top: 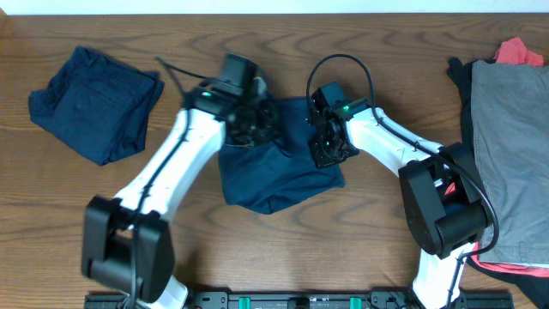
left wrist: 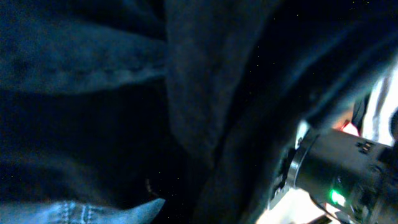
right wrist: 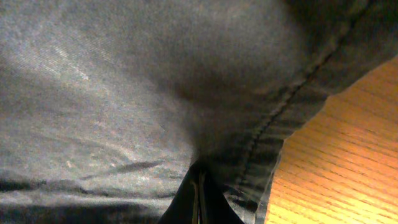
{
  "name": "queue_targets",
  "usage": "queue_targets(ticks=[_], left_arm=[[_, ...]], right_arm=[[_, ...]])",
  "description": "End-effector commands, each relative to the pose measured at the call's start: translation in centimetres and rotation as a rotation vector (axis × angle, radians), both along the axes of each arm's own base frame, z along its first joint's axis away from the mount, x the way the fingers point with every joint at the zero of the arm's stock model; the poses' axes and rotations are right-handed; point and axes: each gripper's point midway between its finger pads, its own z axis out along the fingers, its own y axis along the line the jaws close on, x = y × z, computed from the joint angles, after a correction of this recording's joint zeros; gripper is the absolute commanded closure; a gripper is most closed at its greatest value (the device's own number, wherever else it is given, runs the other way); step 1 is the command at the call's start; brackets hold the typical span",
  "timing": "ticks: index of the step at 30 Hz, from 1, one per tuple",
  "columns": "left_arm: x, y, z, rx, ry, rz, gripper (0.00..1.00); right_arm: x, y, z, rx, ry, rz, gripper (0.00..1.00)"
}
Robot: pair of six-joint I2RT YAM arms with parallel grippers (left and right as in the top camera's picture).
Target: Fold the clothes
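While I watch from the overhead camera, the navy shorts (top: 279, 176) lie bunched at the middle of the table (top: 343, 257), closer to its far edge than to the near one, with both arms bent over their upper part.

Left gripper (top: 253, 129): it is raised well above the table, over the far left part of the shorts. Its jaws are closed. Its own camera is filled with dark blue folds (left wrist: 186, 93), so I cannot tell whether cloth is caught between the fingers. The right arm (left wrist: 339, 180), with a green light on it, shows at the lower right of that view.

Right gripper (top: 322, 146): it sits on the far right part of the shorts. In its wrist view the fingers (right wrist: 186, 202) are pressed together and rest on the cloth. A stitched seam (right wrist: 292, 99) runs down beside them, and bare wood shows at the right.

Other clothes: a folded navy piece (top: 94, 103) rests near the far left corner, well apart from the shorts. A grey garment (top: 510, 146) is spread along the right edge. A red piece (top: 521, 53) shows at its far end, at the far right corner, and a black piece (top: 459, 73) lies just beside its left border.
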Motion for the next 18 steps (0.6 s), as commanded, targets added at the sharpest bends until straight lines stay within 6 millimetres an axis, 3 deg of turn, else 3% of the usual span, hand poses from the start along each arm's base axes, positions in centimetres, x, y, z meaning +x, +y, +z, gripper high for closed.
queue_targets(ticks=[1,7,10,12,14,18], left_arm=[[-0.4,-2.5,-0.6,-0.033,0.02,-0.011,0.94],[-0.5,-5.6,-0.1,-0.076,-0.018,-0.035,0.92],[-1.4,-5.7,-0.3,-0.08,0.017,-0.05,0.45],[-1.7,-4.8,-0.3,-0.065,0.033,-0.051,0.27],[-1.5,-3.7,0.1,-0.057,0.029,-0.046,0.18],[-0.2,-1.1,1.7,-0.062,-0.02,-0.009,0.16]], right_arm=[[-1.6,-1.0,-2.5,-0.043,0.067,-0.002,0.98],[-1.8,-1.1,-2.5,-0.046,0.075,-0.017,0.98],[-2.1,-1.2,-2.5,-0.052,0.086,-0.024,0.95],[-2.2,-1.4,-2.2,-0.056,0.09,-0.035,0.97],[-1.7,-2.0,-1.4,-0.073,0.076,-0.072,0.96],[0.7,-2.7,2.6,-0.053,-0.012,-0.112,0.92]])
